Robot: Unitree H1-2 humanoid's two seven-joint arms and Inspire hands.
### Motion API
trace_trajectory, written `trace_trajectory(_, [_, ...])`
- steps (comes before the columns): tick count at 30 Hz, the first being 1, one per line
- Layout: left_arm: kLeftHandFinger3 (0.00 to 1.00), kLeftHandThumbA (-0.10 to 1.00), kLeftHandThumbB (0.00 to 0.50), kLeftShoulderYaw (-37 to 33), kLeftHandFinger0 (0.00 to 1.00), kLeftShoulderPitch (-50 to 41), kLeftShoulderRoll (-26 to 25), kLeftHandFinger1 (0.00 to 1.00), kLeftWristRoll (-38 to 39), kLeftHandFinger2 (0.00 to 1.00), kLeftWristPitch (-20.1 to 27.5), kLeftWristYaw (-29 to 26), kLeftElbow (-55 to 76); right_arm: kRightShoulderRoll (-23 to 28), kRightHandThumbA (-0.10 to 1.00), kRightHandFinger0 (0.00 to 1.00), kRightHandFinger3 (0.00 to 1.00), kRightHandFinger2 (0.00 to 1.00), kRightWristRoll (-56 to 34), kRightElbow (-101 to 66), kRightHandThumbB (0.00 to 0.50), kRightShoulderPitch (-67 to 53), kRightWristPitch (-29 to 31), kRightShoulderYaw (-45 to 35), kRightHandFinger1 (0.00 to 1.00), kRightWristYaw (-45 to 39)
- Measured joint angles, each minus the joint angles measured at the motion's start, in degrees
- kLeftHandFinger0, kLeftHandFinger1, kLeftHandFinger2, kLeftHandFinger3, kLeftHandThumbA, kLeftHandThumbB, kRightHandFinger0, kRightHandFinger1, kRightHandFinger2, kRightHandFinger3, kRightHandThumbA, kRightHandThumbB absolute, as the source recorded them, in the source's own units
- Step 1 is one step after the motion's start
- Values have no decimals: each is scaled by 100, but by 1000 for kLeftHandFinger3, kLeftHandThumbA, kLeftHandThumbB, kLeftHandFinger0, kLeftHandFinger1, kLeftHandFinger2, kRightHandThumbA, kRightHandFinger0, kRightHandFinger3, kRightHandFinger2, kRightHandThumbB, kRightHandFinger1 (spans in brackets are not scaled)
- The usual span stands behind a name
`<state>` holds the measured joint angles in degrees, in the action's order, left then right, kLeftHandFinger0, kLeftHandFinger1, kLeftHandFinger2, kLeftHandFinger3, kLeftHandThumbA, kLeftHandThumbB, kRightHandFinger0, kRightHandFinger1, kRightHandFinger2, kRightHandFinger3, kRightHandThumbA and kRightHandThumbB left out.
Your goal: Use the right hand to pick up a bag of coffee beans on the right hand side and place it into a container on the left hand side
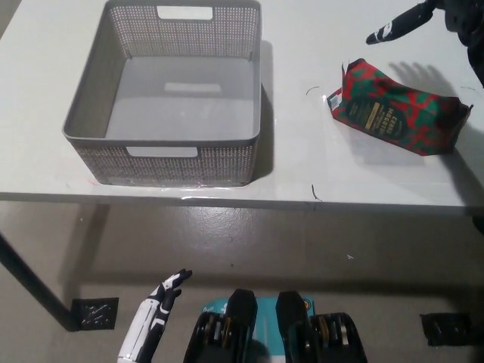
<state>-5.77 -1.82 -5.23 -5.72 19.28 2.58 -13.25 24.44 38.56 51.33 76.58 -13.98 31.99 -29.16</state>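
Observation:
A red and green bag of coffee beans point(397, 108) with a dark label lies flat on the white table point(318, 174) at the right. My black right hand point(427, 19) is raised over the table's far right corner, above and behind the bag, open, with a finger stretched toward the left. It touches nothing. An empty grey mesh basket point(113, 110) with cut-out handles stands on the left part of the table. My white left hand point(153, 319) hangs low at the bottom left, below the table edge, open.
A bare strip of table lies between the basket and the bag. The table's front edge point(242, 200) runs across the middle of the view, with grey floor point(249, 249) below it. A dark table leg point(30, 287) slants at the lower left.

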Motion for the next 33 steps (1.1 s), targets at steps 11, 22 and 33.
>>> trace_trajectory(11, [1000,1000,295,2,1000,4,-2,1000,53,1000,16,55,39,-69,887,1000,1000,1000,-95,655,490,18,9,-97,1000,-74])
trace_trajectory(22, [1000,1000,290,3,1000,53,-1,1000,76,1000,53,89,10,-156,909,1000,1000,1000,-69,1246,500,24,175,129,1000,-75])
trace_trajectory(33, [1000,1000,286,3,1000,84,-12,1000,73,1000,56,123,11,-275,947,1000,1000,1000,-30,1912,500,30,399,209,1000,5])
